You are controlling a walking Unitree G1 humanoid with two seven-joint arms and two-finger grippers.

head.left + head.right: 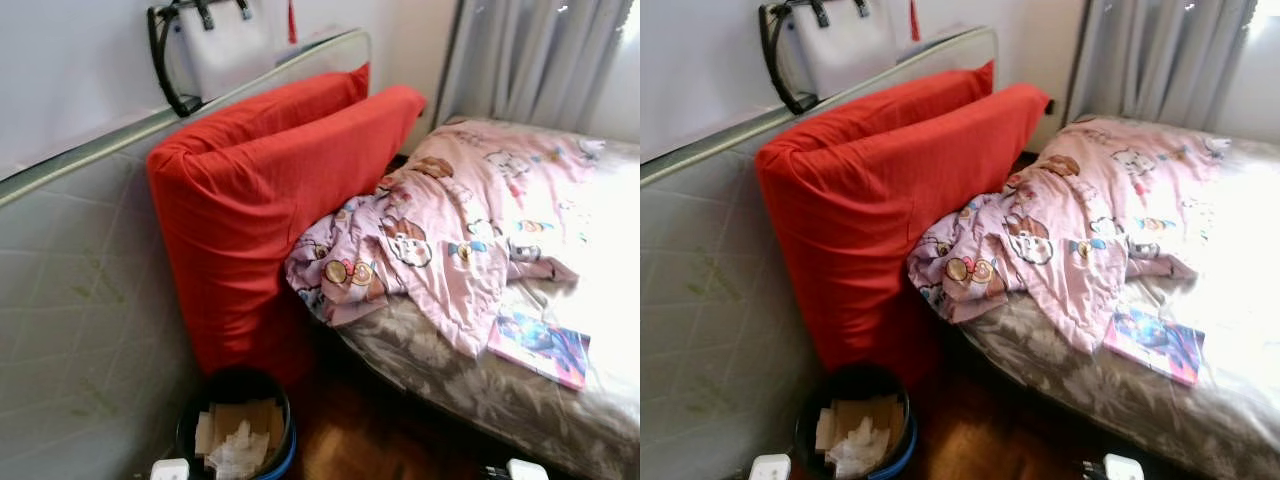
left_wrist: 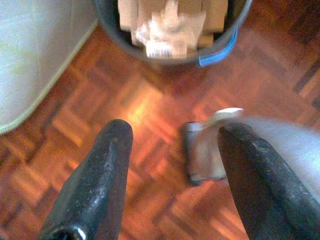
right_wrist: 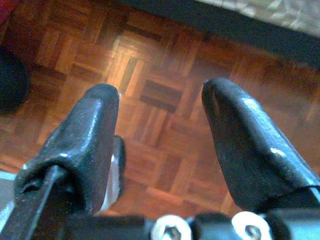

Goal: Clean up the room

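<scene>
A pink blanket lies crumpled on the bed, centre right; a bin of paper sits lower left. Left pincer and right pincer hang spread apart above the floor.

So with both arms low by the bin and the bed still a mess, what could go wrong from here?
The magazine lies near the mattress edge beside the rumpled pink blanket; tugging the blanket could sweep it to the floor. The bin holds some cardboard and paper, below its rim. The left tool hangs open close to it and could knock it when raised.
</scene>
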